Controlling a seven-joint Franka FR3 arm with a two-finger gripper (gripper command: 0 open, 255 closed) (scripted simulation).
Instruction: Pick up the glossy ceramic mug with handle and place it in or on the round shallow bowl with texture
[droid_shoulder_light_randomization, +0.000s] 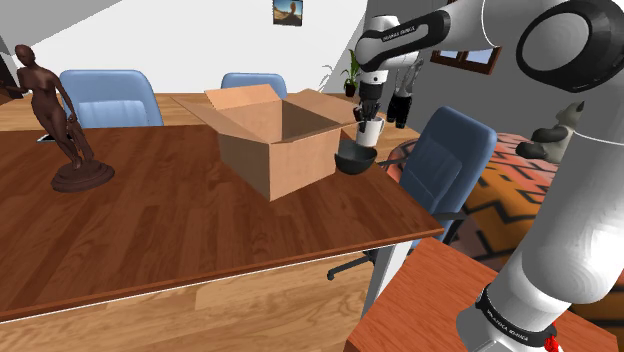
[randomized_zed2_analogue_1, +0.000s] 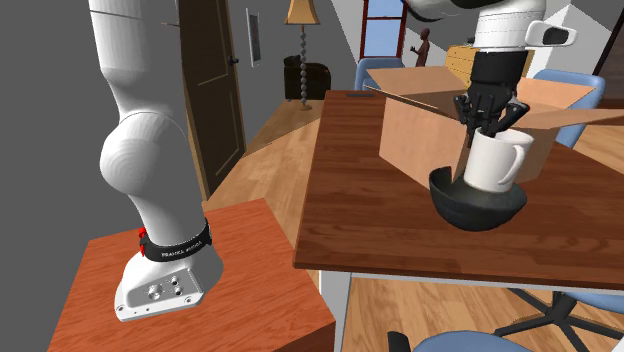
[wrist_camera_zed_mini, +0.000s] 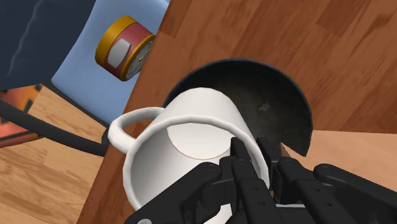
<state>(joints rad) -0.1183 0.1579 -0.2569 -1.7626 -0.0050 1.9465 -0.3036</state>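
Observation:
A white glossy mug (randomized_zed2_analogue_1: 497, 160) with a handle is held at the top of a dark round bowl (randomized_zed2_analogue_1: 476, 207) at the table's corner, leaning slightly. My black gripper (randomized_zed2_analogue_1: 484, 122) comes down from above and is shut on the mug's rim. In the wrist view one finger (wrist_camera_zed_mini: 240, 163) is inside the mug (wrist_camera_zed_mini: 184, 146) and the other is outside its wall, with the bowl (wrist_camera_zed_mini: 273, 89) beneath. In the shoulder view the mug (droid_shoulder_light_randomization: 371, 131) and the bowl (droid_shoulder_light_randomization: 355, 160) lie just right of the box, under the gripper (droid_shoulder_light_randomization: 369, 108). Whether the mug's base touches the bowl is hidden.
An open cardboard box (droid_shoulder_light_randomization: 275, 135) stands close beside the bowl on the wooden table (droid_shoulder_light_randomization: 200, 230). A dark figurine (droid_shoulder_light_randomization: 65, 110) stands far left. A blue chair (droid_shoulder_light_randomization: 440, 160) sits past the table edge, with a red and orange can (wrist_camera_zed_mini: 125, 48) on its seat.

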